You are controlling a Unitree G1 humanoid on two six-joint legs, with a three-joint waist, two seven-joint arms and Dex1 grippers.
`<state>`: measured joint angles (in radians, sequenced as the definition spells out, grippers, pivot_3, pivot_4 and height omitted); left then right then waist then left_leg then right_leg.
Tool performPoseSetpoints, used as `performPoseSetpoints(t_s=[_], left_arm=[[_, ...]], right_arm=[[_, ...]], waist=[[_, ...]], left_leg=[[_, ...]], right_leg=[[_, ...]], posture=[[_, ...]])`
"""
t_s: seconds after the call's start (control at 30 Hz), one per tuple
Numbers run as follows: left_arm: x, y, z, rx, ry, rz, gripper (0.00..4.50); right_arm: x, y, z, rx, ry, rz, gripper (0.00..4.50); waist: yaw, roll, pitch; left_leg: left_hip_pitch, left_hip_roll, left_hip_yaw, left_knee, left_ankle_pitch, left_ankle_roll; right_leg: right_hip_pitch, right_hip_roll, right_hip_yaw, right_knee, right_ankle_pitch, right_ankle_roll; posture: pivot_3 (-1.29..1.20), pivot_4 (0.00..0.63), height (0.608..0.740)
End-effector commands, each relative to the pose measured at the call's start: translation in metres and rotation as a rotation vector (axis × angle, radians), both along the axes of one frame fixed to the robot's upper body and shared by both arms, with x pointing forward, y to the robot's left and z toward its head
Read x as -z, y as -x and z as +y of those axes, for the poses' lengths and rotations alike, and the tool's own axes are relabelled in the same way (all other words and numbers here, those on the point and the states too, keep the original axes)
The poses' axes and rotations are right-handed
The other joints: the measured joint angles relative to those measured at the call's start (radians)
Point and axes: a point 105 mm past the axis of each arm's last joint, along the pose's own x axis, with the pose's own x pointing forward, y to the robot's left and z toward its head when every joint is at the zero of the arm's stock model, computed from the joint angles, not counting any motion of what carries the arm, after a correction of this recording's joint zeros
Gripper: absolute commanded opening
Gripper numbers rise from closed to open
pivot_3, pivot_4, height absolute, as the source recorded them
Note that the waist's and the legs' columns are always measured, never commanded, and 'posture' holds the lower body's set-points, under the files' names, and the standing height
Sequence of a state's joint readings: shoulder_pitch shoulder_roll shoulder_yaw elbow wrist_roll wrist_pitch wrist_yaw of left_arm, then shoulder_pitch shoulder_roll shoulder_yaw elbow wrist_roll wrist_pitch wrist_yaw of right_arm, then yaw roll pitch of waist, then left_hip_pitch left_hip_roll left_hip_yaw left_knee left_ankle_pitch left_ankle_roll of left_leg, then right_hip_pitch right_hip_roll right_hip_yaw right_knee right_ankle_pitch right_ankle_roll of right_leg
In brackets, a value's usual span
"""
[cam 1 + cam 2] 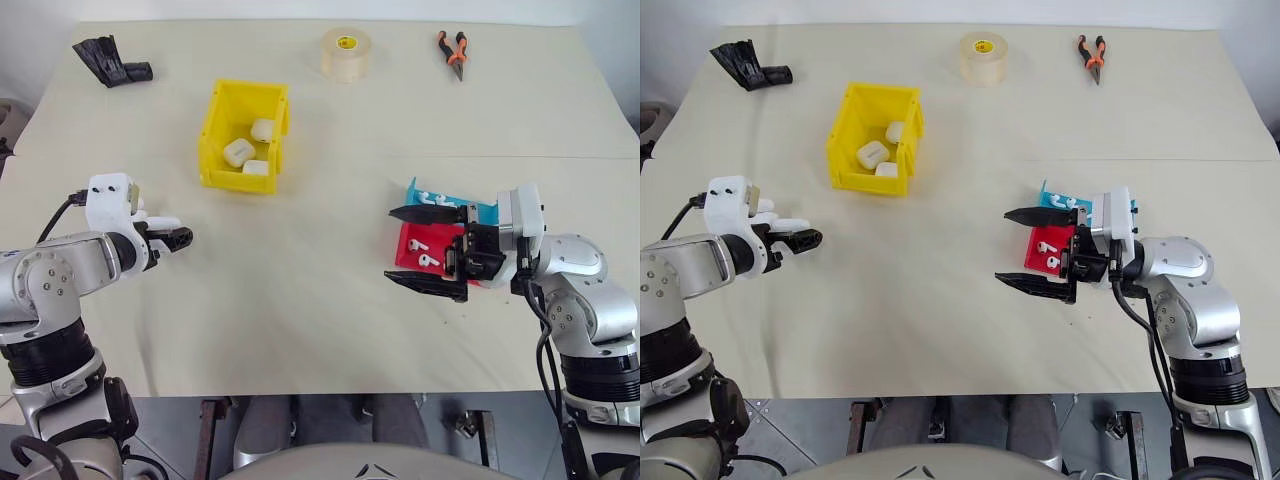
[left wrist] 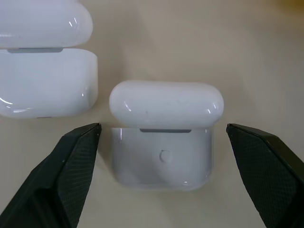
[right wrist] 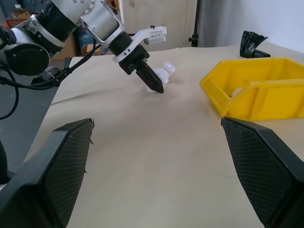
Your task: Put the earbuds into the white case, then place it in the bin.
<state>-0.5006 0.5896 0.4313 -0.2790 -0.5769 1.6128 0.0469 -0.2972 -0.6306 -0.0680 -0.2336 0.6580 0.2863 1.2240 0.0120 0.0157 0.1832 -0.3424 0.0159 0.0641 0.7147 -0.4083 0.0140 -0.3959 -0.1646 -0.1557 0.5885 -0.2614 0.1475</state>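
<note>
Because the job begins with loading earbuds, the table point(image 1: 330, 330) is laid out by stages; one yellow bin point(image 1: 222, 125) at upper left of the head view already holds three shut white cases; two shallow trays, one red point(image 1: 407, 244) and one teal point(image 1: 485, 209), sit at right centre, with two earbuds point(image 1: 419, 245) lying loose on the red one and more, hard to count, on the teal. At left centre the left gripper point(image 2: 161, 137) is spread wide either side of a white case point(image 2: 164, 156) whose lid stands open, ready to grasp; a second case point(image 2: 45, 80) sits just beside. By the trays, the right gripper point(image 1: 430, 250) is also spread and empty.
</note>
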Motion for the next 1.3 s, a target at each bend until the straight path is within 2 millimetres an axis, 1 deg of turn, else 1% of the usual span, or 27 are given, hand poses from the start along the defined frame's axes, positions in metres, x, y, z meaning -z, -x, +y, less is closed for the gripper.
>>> performPoseSetpoints(t_s=[0.03,0.13,0.23,0.3,0.4,0.47,0.57,0.6,0.67,0.7,0.73,0.77,0.83,0.9,0.93,1.03,1.17,1.3], left_arm=[[0.008,0.001,-0.002,0.003,0.011,0.028,4.49],[0.012,0.005,-0.002,0.007,0.014,0.038,3.86],[0.016,0.009,0.0,0.0,0.022,0.046,2.95],[0.018,0.012,0.002,-0.006,0.026,0.046,2.95],[0.011,0.014,0.0,0.009,0.088,-0.007,2.95],[-0.004,0.011,-0.009,0.097,0.154,-0.162,2.95],[-0.024,0.017,-0.02,0.26,0.203,-0.377,2.95],[-0.028,0.019,-0.024,0.303,0.206,-0.423,2.95],[-0.044,0.029,-0.039,0.454,0.22,-0.62,2.95],[-0.048,0.033,-0.043,0.497,0.218,-0.682,2.95],[-0.051,0.037,-0.046,0.529,0.226,-0.743,2.95],[-0.053,0.041,-0.054,0.58,0.266,-0.802,2.95],[-0.054,0.045,-0.063,0.638,0.309,-0.871,2.95],[-0.052,0.055,-0.096,0.85,0.28,-0.969,2.95],[-0.053,0.058,-0.115,0.936,0.301,-1.009,2.95],[-0.055,0.056,-0.149,1.052,0.337,-1.099,2.95],[-0.055,0.055,-0.179,1.163,0.417,-1.208,2.95],[-0.056,0.051,-0.207,1.269,0.439,-1.289,2.95]], right_arm=[[-0.01,0.005,0.0,-0.001,-0.025,-0.05,4.5],[-0.01,0.004,-0.001,0.006,-0.028,-0.052,4.5],[-0.009,0.004,-0.001,0.009,-0.031,-0.052,4.5],[-0.009,0.003,0.0,0.01,-0.032,-0.051,4.5],[-0.009,0.003,-0.001,0.011,-0.032,-0.051,4.5],[-0.009,0.002,-0.002,0.015,-0.028,-0.053,4.5],[-0.01,0.0,-0.005,0.027,-0.02,-0.056,4.5],[-0.01,0.0,-0.006,0.03,-0.018,-0.057,4.5],[-0.011,-0.001,-0.009,0.045,-0.01,-0.06,4.5],[-0.011,-0.001,-0.011,0.049,-0.008,-0.061,4.5],[-0.012,-0.001,-0.012,0.055,-0.005,-0.063,4.5],[-0.013,-0.002,-0.014,0.067,0.0,-0.068,4.5],[-0.015,-0.002,-0.018,0.08,0.006,-0.074,4.5],[-0.018,-0.003,-0.027,0.126,0.017,-0.085,4.5],[-0.019,-0.003,-0.033,0.156,0.022,-0.091,4.5],[-0.021,-0.002,-0.047,0.228,0.04,-0.104,4.5],[-0.024,0.006,-0.069,0.349,0.064,-0.114,4.5],[-0.021,0.018,-0.089,0.464,0.086,-0.112,4.5]], waist=[[0.002,0.0,0.0],[0.004,0.0,0.0],[0.005,0.0,0.0],[0.005,0.0,0.0],[0.002,0.0,0.0],[0.0,0.0,0.0],[-0.001,0.0,0.0],[0.0,0.0,0.0],[0.003,-0.001,0.0],[0.005,-0.001,0.0],[0.006,-0.001,0.0],[0.008,-0.001,0.0],[0.01,-0.001,0.0],[0.013,-0.001,0.0],[0.015,-0.001,0.0],[0.02,-0.001,0.0],[0.014,-0.001,0.0],[0.014,-0.001,0.0]], left_leg=[[0.0,0.0,0.0,0.0,0.0,0.0],[0.001,0.0,0.001,0.0,0.0,0.0],[0.002,0.0,0.001,0.0,0.0,0.0],[0.002,0.0,0.001,0.0,0.0,0.0],[0.003,0.0,0.001,-0.001,0.0,0.0],[0.003,0.0,0.002,-0.001,0.0,0.0],[0.003,0.0,0.002,-0.001,0.0,0.0],[0.002,0.0,0.002,-0.001,0.0,0.0],[0.001,0.001,0.001,0.0,0.0,-0.001],[0.001,0.001,0.001,0.0,0.0,-0.001],[0.001,0.0,0.002,0.0,0.0,-0.001],[0.001,0.0,0.002,0.0,0.0,-0.001],[0.001,0.0,0.002,0.0,0.0,-0.001],[0.001,0.0,0.002,0.0,0.0,-0.001],[0.0,0.0,0.002,0.0,-0.001,0.0],[-0.001,0.0,0.002,0.002,-0.001,0.0],[-0.001,0.0,0.002,0.001,-0.001,0.001],[-0.001,0.0,0.002,0.001,-0.001,0.001]], right_leg=[[0.0,0.0,0.0,0.0,0.0,0.0],[0.001,0.0,0.001,0.0,0.0,0.0],[0.001,0.0,0.001,0.0,0.0,0.0],[0.001,0.0,0.001,0.0,0.0,0.0],[0.001,0.0,0.001,0.0,0.0,0.0],[0.001,0.0,0.002,0.0,0.0,0.0],[0.001,0.0,0.001,0.0,0.0,0.0],[0.001,0.0,0.001,-0.001,0.0,0.0],[0.001,0.0,0.0,-0.001,0.0,0.0],[0.001,0.0,0.001,-0.001,0.0,0.0],[0.001,0.0,0.001,-0.001,0.0,0.0],[0.001,0.0,0.001,-0.002,0.0,0.0],[0.001,0.0,0.001,-0.001,0.0,0.0],[0.001,0.0,0.0,-0.001,0.0,0.0],[0.001,0.0,0.0,-0.001,0.0,0.0],[0.001,0.0,0.0,-0.002,0.0,0.0],[0.001,0.0,-0.001,-0.002,0.0,0.0],[0.001,0.0,-0.001,-0.002,0.0,0.0]], posture=[[0.0,0.15,0.74],[0.0,0.15,0.74],[0.0,0.15,0.74],[0.0,0.15,0.74],[0.0,0.15,0.74],[0.0,0.15,0.74],[0.0,0.15,0.74],[0.0,0.15,0.74],[0.0,0.15,0.74],[0.0,0.15,0.74],[0.0,0.15,0.74],[0.0,0.15,0.74],[0.0,0.15,0.74],[0.0,0.15,0.74],[0.0,0.15,0.74],[0.0,0.15,0.74],[0.0,0.15,0.74],[0.0,0.15,0.74]])
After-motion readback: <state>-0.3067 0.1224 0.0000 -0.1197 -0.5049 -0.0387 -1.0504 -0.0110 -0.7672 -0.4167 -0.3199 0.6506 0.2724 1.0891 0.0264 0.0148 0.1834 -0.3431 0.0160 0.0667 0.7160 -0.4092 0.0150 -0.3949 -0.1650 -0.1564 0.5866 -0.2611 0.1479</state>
